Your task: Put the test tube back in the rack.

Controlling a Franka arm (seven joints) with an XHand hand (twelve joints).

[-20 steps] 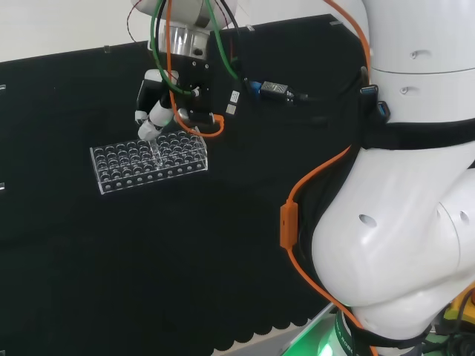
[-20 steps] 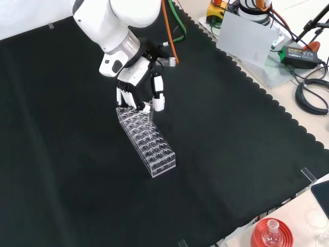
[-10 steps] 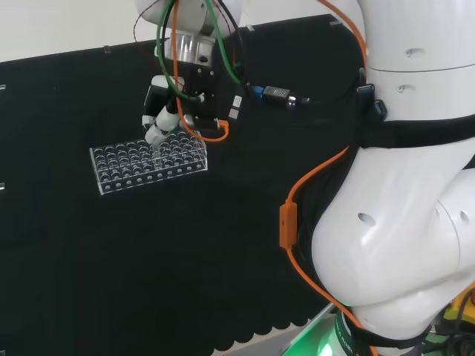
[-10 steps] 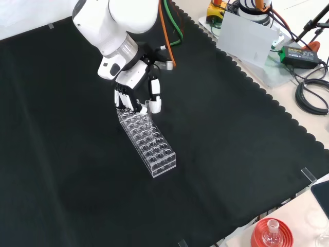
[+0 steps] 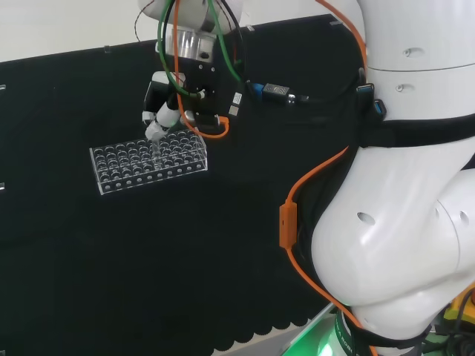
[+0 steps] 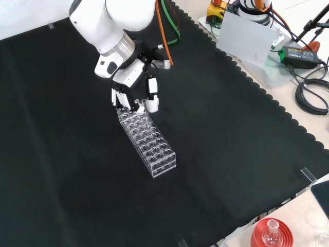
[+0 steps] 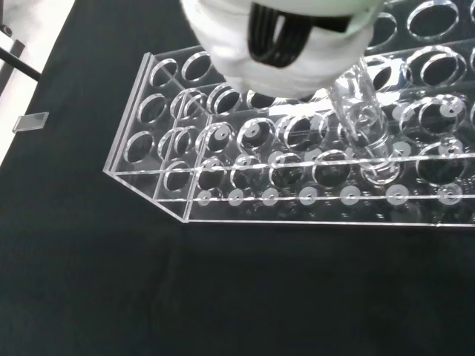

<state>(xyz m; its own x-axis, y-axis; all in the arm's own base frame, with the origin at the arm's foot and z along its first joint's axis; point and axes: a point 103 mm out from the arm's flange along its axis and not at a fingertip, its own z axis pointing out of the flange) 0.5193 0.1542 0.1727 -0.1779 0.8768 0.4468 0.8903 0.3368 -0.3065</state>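
While over rack (image 6: 147, 142), robot hand (image 6: 134, 92) fingers pinch test tube (image 7: 361, 119).

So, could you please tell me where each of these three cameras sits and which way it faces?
Head view: behind and above the arm's base, looking over the white links at the bench; the hand hangs over the rack.
Front view: in front of the arm, looking down on the cloth; the hand enters from the top.
Wrist view: at the wrist, looking past the palm at the rack and the test tube; a blurred white part of the hand shows.
Shared: all three show the rack and the hand.
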